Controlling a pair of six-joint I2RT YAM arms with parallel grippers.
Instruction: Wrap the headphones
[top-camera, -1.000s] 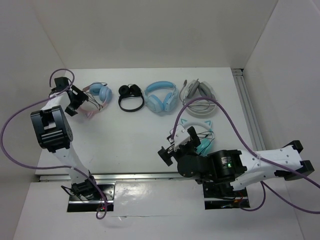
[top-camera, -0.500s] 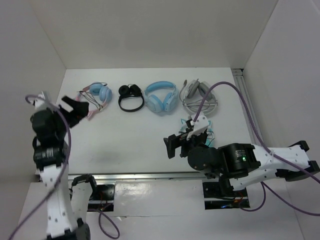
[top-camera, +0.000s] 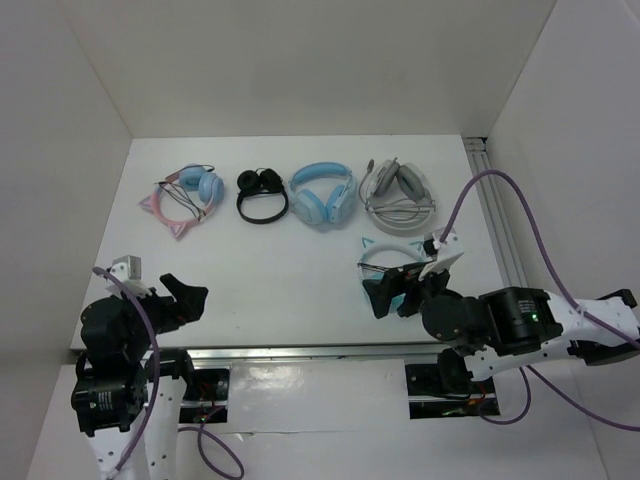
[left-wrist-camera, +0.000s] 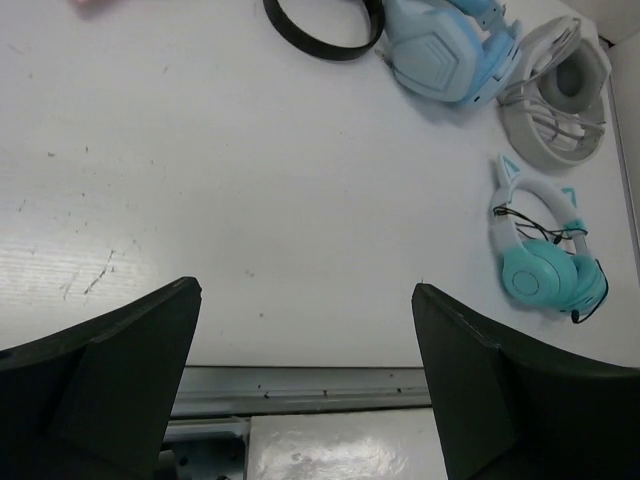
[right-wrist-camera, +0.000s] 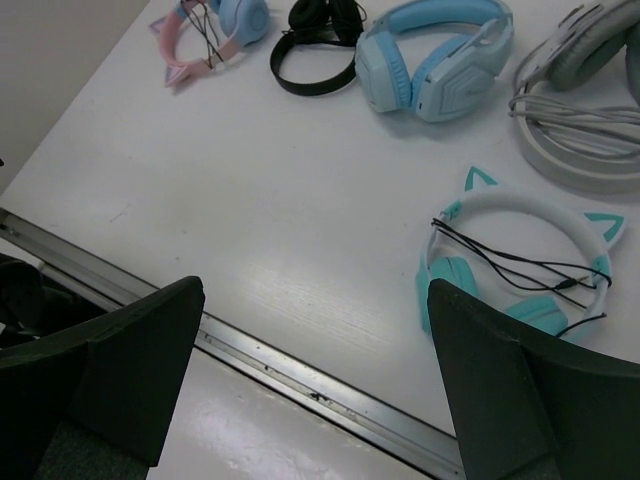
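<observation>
The headphones (top-camera: 182, 198), with a pink cat-ear headband and light blue ear cups, lie at the table's far left, and a thin black cable crosses them. They also show in the right wrist view (right-wrist-camera: 205, 28). My left gripper (top-camera: 185, 300) is open and empty. It hangs at the near left edge, far from the headphones, and its jaws stand wide apart over the front rail (left-wrist-camera: 305, 290). My right gripper (top-camera: 385, 292) is open and empty at the near edge (right-wrist-camera: 315, 290), beside the teal cat-ear pair.
A row at the back holds small black headphones (top-camera: 262, 193), an all-blue pair (top-camera: 323, 192) and a grey-white pair (top-camera: 400, 188). A teal cat-ear pair (top-camera: 395, 262) lies near the right gripper. A metal rail (top-camera: 300, 352) runs along the near edge, and white walls enclose the table.
My left arm has pulled back from the pink headphones to the near left edge, leaving them uncovered. My right gripper has moved slightly to the right.
</observation>
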